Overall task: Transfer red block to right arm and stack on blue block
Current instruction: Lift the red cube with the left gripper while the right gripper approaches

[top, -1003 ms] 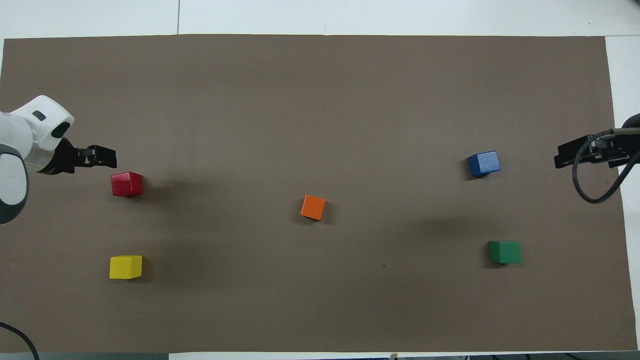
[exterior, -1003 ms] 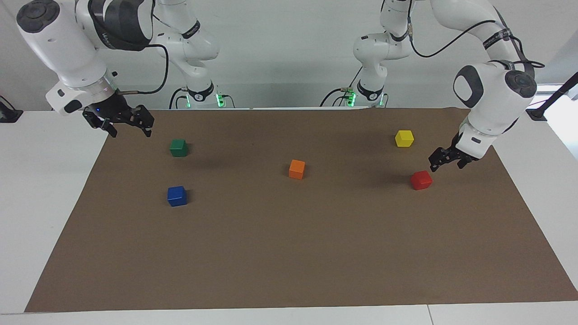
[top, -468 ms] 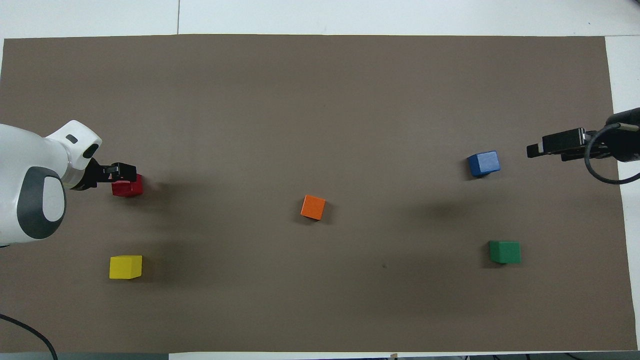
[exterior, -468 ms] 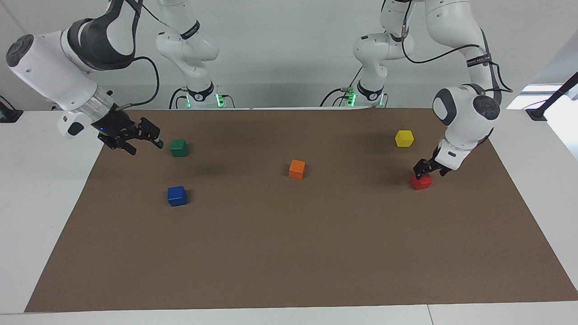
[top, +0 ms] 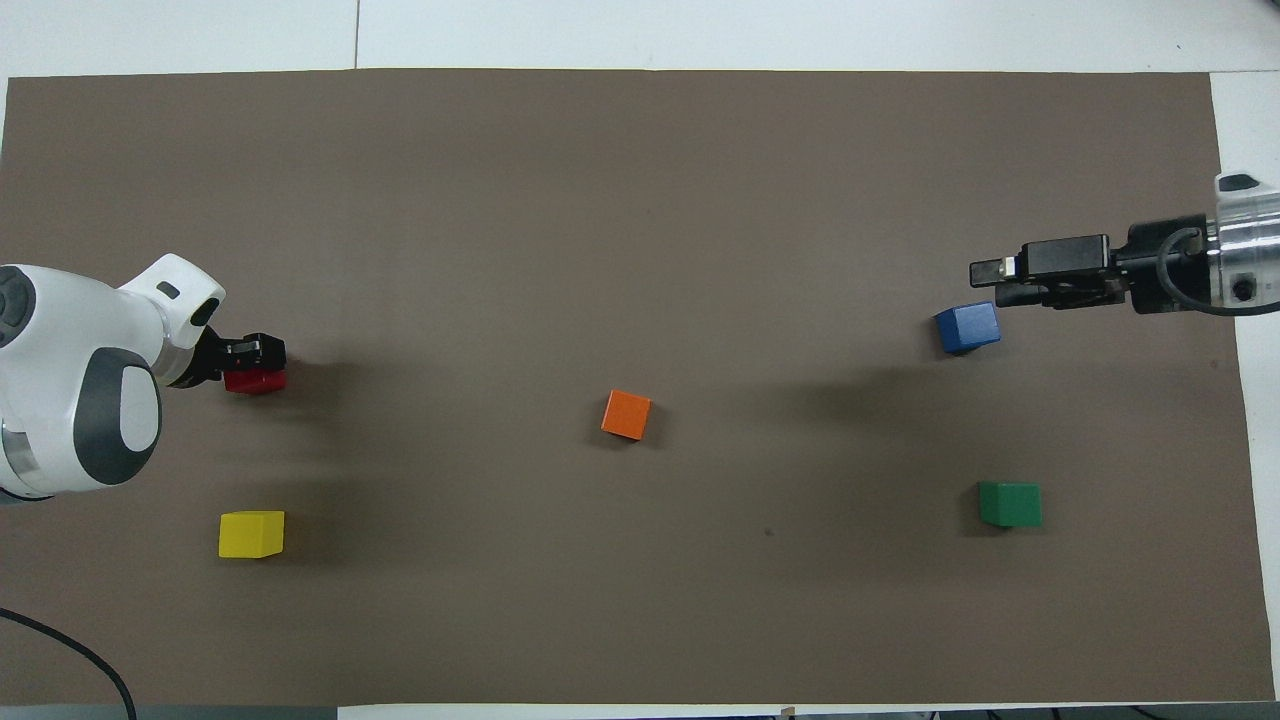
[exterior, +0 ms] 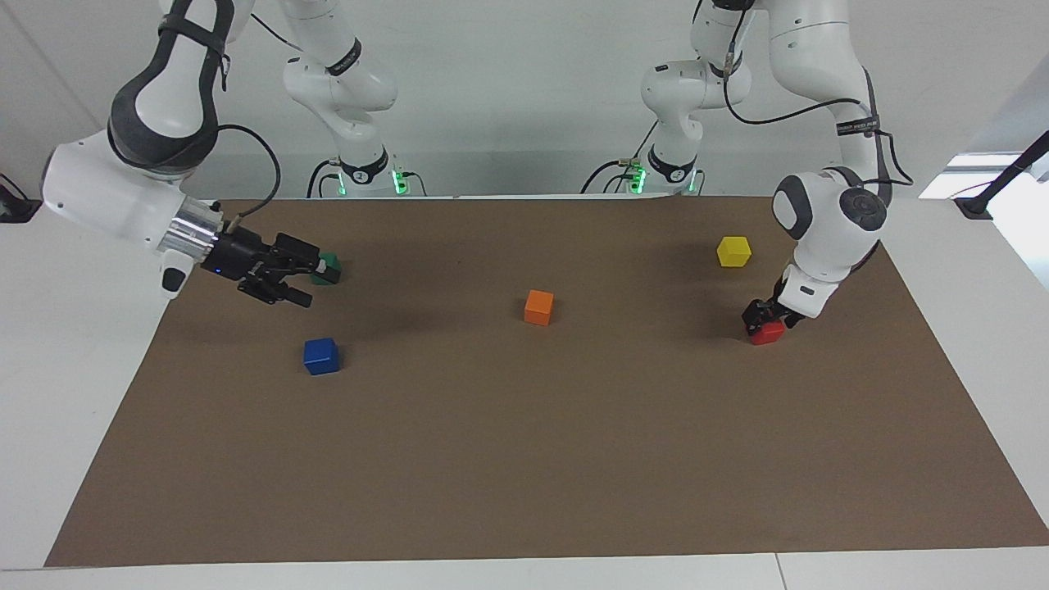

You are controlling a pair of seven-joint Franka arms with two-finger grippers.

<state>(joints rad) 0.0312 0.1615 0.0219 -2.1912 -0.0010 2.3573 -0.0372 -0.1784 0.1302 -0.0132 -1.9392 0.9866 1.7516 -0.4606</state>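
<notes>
A brown paper mat covers most of a white table, leaving bare white margins at both arm ends and along the edge farthest from the robots. A plain pale wall rises at the robots' end, where the two arm bases stand with small green lights glowing at their feet.

The red block sits on the mat toward the left arm's end of the table, farther from the robots than the yellow block. The left gripper is down at the red block, its fingers on either side of it; whether they have clamped on it or only bracket it cannot be told.

The orange block rests near the middle of the mat. Toward the right arm's end lie the green block and, farther from the robots, the blue block. The right gripper is raised over the mat near the blue block, lying nearly level with its fingers spread apart and nothing between them. In the facing view it hides part of the green block.
</notes>
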